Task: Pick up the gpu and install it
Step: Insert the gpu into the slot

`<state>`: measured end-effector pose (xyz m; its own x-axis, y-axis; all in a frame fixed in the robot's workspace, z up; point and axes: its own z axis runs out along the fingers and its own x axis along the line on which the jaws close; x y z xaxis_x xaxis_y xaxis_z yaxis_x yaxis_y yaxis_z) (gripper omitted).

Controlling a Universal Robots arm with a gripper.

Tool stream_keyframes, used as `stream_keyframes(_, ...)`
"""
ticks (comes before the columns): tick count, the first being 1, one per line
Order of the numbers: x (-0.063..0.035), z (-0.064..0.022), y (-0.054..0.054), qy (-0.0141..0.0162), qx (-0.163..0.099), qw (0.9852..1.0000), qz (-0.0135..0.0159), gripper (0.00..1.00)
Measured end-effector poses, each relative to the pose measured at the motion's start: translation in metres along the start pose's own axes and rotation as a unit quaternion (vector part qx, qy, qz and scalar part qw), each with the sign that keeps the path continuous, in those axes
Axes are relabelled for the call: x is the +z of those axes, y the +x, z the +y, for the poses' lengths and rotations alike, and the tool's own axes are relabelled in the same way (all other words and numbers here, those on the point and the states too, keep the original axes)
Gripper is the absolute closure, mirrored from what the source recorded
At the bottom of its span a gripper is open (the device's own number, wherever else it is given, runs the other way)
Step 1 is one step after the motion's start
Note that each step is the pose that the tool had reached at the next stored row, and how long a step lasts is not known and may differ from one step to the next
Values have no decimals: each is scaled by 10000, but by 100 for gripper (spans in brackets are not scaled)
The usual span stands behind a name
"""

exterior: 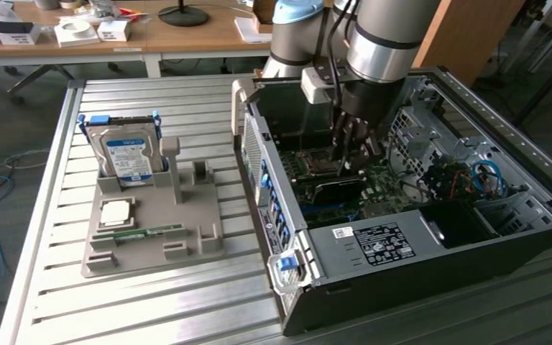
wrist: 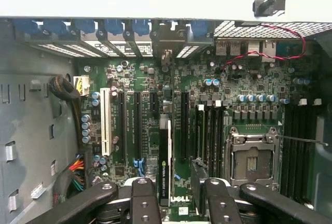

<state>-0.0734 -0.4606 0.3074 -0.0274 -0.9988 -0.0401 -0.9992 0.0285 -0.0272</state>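
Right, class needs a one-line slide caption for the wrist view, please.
Open gripper poised over the motherboard, with the gpu standing edge-on in a slot between its fingers.

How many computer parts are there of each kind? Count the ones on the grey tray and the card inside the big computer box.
Hard drive: 1
Square silver chip: 1
Green memory stick: 1
Graphics card: 1
Total: 4
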Motion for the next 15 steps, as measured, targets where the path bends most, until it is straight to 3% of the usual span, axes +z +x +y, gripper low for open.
stream_keyframes(8,-96,-3,-4,0,0,10000,0,60)
stream_keyframes(15,-102,-3,-4,0,0,10000,-1,60)
